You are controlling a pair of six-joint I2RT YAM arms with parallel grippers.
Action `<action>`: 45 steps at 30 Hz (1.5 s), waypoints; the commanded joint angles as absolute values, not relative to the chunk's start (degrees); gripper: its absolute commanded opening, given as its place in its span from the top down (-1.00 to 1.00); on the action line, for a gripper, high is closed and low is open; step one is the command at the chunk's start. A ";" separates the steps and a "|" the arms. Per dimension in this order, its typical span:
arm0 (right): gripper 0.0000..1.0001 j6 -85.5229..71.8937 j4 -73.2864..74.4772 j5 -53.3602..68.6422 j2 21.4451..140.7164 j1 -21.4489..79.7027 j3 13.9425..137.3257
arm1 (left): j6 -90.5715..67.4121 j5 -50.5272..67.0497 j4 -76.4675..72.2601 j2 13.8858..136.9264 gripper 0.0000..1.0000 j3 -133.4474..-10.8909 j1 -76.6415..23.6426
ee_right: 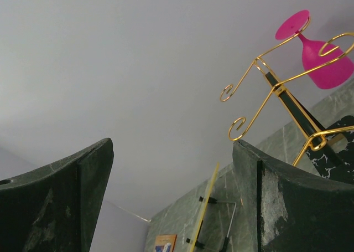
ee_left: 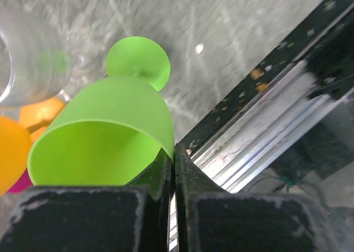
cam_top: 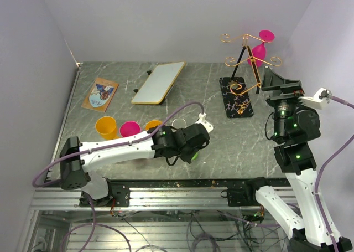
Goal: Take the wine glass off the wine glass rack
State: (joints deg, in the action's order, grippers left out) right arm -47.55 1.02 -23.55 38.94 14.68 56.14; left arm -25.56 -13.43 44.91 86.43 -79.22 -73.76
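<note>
right gripper (ee_right: 172, 145) spread wide, empty, near the wine glass rack (ee_right: 276, 88) holding a pink wine glass (ee_right: 326, 63); left gripper (ee_left: 174, 152) pressed together.

Orange cup (cam_top: 106, 127), pink cup (cam_top: 130, 129), second orange cup (cam_top: 153, 124) in a row, near-left on grey marbled table (cam_top: 221, 144). Behind them: picture card (cam_top: 100, 94) lying flat; white yellow-edged board (cam_top: 159, 82), tilted.

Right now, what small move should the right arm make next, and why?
Probably lift the right gripper toward the pink wine glass: it hangs foot-up on the wine glass rack, above and beyond the open jaws, which hold nothing.
</note>
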 commanded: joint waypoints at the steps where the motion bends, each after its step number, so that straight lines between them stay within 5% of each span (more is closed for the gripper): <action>1: -0.75 -46.45 1.22 -24.96 38.84 14.71 57.02 | -26.52 -17.46 53.42 86.70 0.86 -79.80 -74.00; 32: -0.73 -48.43 2.64 -23.16 41.75 14.75 56.99 | -31.64 -15.24 63.41 76.52 0.77 -68.10 -72.26; 45: -0.72 -48.14 3.40 -22.30 43.13 14.69 56.96 | -30.97 -18.23 62.26 74.55 0.04 -69.20 -71.08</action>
